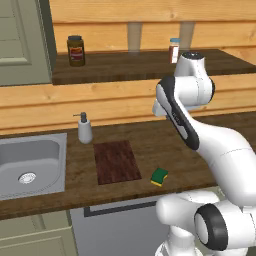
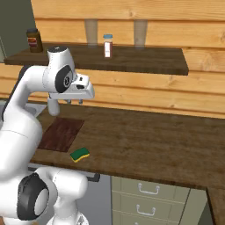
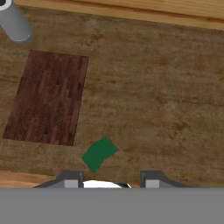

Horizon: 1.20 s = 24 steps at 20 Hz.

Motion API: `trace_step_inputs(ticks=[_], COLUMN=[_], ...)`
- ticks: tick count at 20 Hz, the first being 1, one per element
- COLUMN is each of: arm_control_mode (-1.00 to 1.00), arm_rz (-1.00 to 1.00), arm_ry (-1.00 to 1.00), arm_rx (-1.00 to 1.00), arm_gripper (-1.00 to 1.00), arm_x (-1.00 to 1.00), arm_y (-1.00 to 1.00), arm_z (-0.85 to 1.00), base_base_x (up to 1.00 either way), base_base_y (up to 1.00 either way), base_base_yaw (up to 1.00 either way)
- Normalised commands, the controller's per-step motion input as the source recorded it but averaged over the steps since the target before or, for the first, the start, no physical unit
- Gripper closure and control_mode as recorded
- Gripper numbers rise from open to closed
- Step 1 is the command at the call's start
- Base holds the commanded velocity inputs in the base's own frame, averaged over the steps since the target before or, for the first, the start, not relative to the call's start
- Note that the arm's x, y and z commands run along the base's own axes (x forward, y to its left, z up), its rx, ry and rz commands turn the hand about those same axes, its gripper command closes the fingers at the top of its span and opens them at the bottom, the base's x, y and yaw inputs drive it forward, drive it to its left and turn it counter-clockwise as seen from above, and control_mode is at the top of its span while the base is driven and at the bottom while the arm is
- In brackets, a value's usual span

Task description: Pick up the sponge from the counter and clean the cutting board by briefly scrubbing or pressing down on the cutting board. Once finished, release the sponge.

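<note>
Sponge (image 1: 159,176) sits low and centre-right in your left base view, green face up, on the counter (image 1: 150,145) just right of the board (image 1: 117,161) and apart from it. The arm's elbow hides the gripper there, and the sink (image 1: 30,167) is cut off at the left edge. A soap bottle (image 1: 84,128) stands near the board's far left corner.

In your right base view the gripper (image 2: 74,101) hangs well above the board, its tips too small to judge.

In the hand view the sponge lies at bottom centre, and the fingertips (image 3: 70,180) stand wide apart, holding nothing.
</note>
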Motion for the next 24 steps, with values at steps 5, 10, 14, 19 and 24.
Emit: trace_step_inputs(ticks=[5, 10, 14, 19, 24], arm_control_mode=[-1.0, -1.0, -1.0, -1.0, -1.0], arm_rz=[0.02, -0.13, -0.48, -0.39, -0.18], arm_ry=[-0.05, 0.0, 0.05, 0.07, -0.02], arm_rx=[-0.01, -0.07, 0.05, 0.24, 0.15], arm_gripper=[-1.0, -1.0, -1.0, -1.0, -1.0], arm_x=[-0.6, -0.88, -0.44, 0.0, 0.36], arm_y=[0.16, 0.56, -0.03, -0.57, 0.0], arm_z=[-0.13, -0.94, -1.0, -0.82, -0.72], base_base_x=[0.0, 0.0, 0.0, 0.0, 0.0], base_base_y=[0.0, 0.0, 0.0, 0.0, 0.0], base_base_yaw=[0.0, 0.0, 0.0, 0.0, 0.0])
